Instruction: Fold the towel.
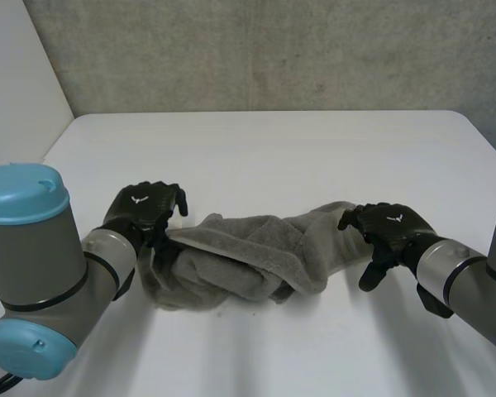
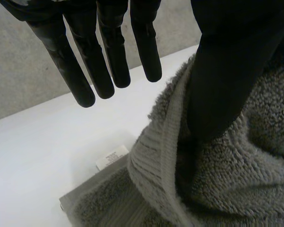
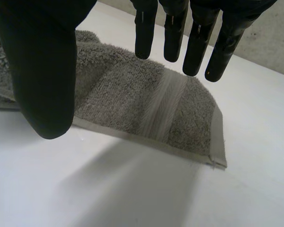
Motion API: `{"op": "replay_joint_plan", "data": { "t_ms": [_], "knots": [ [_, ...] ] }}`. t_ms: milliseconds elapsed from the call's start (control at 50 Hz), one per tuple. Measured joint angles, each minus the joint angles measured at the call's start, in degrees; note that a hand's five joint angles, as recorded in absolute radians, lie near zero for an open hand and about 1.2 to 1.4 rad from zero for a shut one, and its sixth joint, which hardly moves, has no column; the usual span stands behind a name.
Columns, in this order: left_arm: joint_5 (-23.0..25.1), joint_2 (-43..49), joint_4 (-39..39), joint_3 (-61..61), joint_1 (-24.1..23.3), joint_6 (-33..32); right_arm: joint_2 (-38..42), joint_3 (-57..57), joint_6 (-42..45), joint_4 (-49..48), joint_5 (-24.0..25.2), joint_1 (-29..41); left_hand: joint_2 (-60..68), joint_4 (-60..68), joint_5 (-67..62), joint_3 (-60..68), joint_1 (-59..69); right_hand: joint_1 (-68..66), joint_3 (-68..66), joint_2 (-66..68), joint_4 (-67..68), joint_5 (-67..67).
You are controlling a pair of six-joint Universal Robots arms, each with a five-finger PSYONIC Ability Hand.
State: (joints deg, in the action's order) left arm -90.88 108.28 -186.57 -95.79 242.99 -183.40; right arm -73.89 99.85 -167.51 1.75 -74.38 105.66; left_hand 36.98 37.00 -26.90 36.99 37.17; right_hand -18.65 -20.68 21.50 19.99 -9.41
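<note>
A white table (image 1: 273,157) takes up most of the head view, with a grey wall (image 1: 273,50) behind its far edge. On the near part of the table, roughly in the middle, lies a grey towel (image 1: 248,256). It is bunched into a loose, rumpled roll that runs from one hand to the other, thicker and more crumpled at the left arm's side.

The left arm (image 1: 33,273) comes in from the near left corner and the right arm (image 1: 471,281) from the near right.

The left hand (image 1: 145,208) sits at the towel's crumpled end. In its wrist view its fingers (image 2: 109,61) are straight and spread, hanging over bare table clear of the cloth. Its thumb (image 2: 227,71) reaches down into a fold of the towel, so the hand is released and grips nothing.

The right hand (image 1: 390,227) is at the towel's other end. Its fingers (image 3: 173,33) hang straight above the cloth without touching it, and its thumb (image 3: 42,71) is apart from them, so this hand is released too.

Under the right hand the towel's end lies flat, showing a woven band (image 3: 163,106) and a hemmed corner (image 3: 217,160). Near the left hand's fingertips, a small white label (image 2: 112,157) sticks out from the towel's edge.
</note>
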Motion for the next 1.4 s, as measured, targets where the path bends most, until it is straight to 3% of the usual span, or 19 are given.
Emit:
{"op": "replay_joint_plan", "data": {
  "t_ms": [40, 80, 200, 460, 600, 760, 900, 1000, 1100, 1280, 1380, 1400],
  "knots": [
    [0.0, 0.23, -0.1, -0.03, -0.01, 0.0, -0.02, 0.38, -0.03, -0.15, 0.06, -0.21, 0.0, 0.0, 0.0, 0.0, 0.0, 0.0, 0.0, 0.0, 0.0, 0.03],
    [-0.01, 0.44, -0.46, 0.03, -0.03, 0.0, -0.03, 0.86, -0.07, -0.31, 0.15, -0.62, 19.11, 18.33, -18.7, 19.03, 20.86, 0.14, 0.18, 0.0, -0.11, 0.46],
    [-0.08, -1.06, -2.17, 1.47, -0.37, -0.1, -0.64, 3.78, -0.13, -1.45, 0.5, -2.76, 30.97, 30.89, -30.43, 30.85, 29.38, 5.53, 7.14, -7.08, -5.49, 5.35],
    [-0.19, -11.76, -0.11, 8.71, -1.5, 0.11, -2.68, 8.79, -0.86, -6.86, 0.41, -2.66, 32.64, 32.55, -32.01, 32.53, 30.66, 5.91, 7.81, -8.15, -6.11, 6.08],
    [-0.39, -12.84, 4.38, 10.97, -2.8, 0.41, 0.85, 6.76, -6.29, -10.13, -0.13, 2.75, 32.73, 32.71, -32.23, 32.63, 30.66, 5.91, 7.81, -8.15, -6.11, 6.1],
    [-0.69, -13.03, 5.32, 11.15, -3.44, 0.66, 10.2, 0.32, -11.1, -15.48, -6.76, 9.95, 32.74, 32.73, -32.23, 32.63, 30.67, 5.91, 7.81, -8.15, -6.1, 6.11],
    [-0.8, -13.63, 5.2, 11.34, -3.36, 0.76, 15.02, -3.44, -11.5, -18.12, -11.56, 12.23, 32.74, 32.74, -32.23, 32.63, 30.67, 5.69, 7.07, -7.81, -5.9, 4.99],
    [-0.82, -13.76, 5.23, 11.31, -3.26, 1.18, 17.83, -5.58, -11.43, -21.7, -13.53, 13.13, 32.74, 32.74, -32.23, 32.64, 30.67, -3.9, -5.0, 3.85, 5.55, -5.39],
    [-0.8, -13.71, 5.3, 11.01, -2.87, 1.94, 18.96, -7.2, -11.34, -25.04, -15.31, 13.4, 32.74, 32.74, -32.23, 32.64, 30.67, -35.38, -43.01, 42.81, 43.92, -42.59],
    [-0.68, -13.46, 5.26, 9.45, -0.55, 1.96, 13.02, -7.32, -10.78, -29.6, -17.96, 10.44, 32.74, 32.74, -32.23, 32.64, 30.67, -36.38, -46.9, 45.65, 48.12, -46.75],
    [-0.39, -13.31, 5.19, 7.15, 2.69, 1.53, 5.86, -6.45, -8.35, -29.59, -14.37, 2.84, 32.74, 32.74, -32.23, 32.65, 30.67, -36.38, -46.9, 45.65, 48.12, -46.85],
    [-0.27, -13.19, 5.17, 6.36, 3.54, 1.44, 3.19, -6.37, -6.12, -27.85, -11.55, -0.32, 32.74, 32.74, -32.23, 32.65, 30.67, -36.38, -46.9, 45.65, 48.12, -46.87]
  ]
}}
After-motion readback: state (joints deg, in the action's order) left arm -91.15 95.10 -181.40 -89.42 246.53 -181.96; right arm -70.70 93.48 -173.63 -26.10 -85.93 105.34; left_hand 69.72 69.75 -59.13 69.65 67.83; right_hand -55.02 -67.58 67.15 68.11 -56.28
